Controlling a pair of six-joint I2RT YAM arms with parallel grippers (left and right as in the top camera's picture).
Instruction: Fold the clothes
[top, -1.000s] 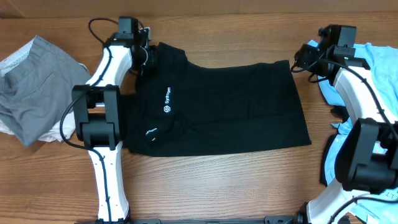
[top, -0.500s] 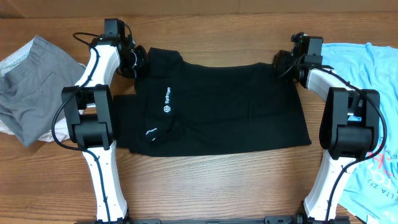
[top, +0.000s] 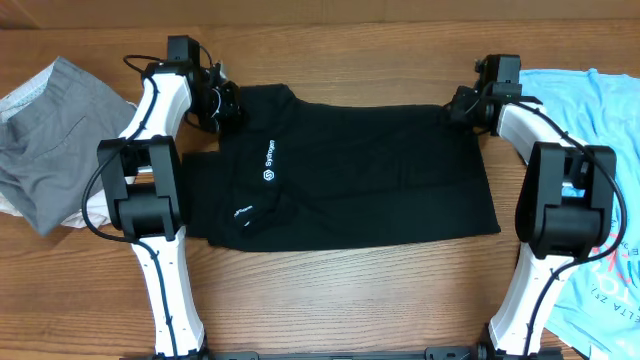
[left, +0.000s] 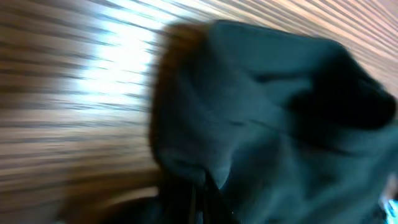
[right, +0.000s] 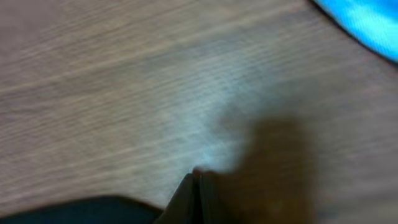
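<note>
Currently, the left gripper (top: 228, 104) is clamping fully closed on the far left corner of the black T-shirt (top: 380, 170). In the left wrist view, dark fabric is bunching up and gathering into the closed jaws at the bottom edge of the frame, although that view is blurring heavily.

The right gripper (top: 453, 105) is also sitting fully closed, at the far right corner of the same garment. In the right wrist view, its fingers (right: 196, 186) are meeting in a point just above the wood, and a strip of black cloth is running up to them from the lower left. Whether any fabric is being pinched between them cannot be told from these views.

Both arms are reaching away from their bases, one along each side of the garment.

The black T-shirt is lying spread out on the wooden table (top: 330, 300), midway between the two arms. Its white chest logo (top: 268, 175) is facing up near the left end, and its right end is lying flat with a straight edge.

Outside the left arm, a grey garment (top: 50, 150) is lying crumpled. Outside the right arm, a light blue T-shirt (top: 600, 110) is lying spread out, partly under that arm; a corner of it is also showing at the top right of the right wrist view.
</note>
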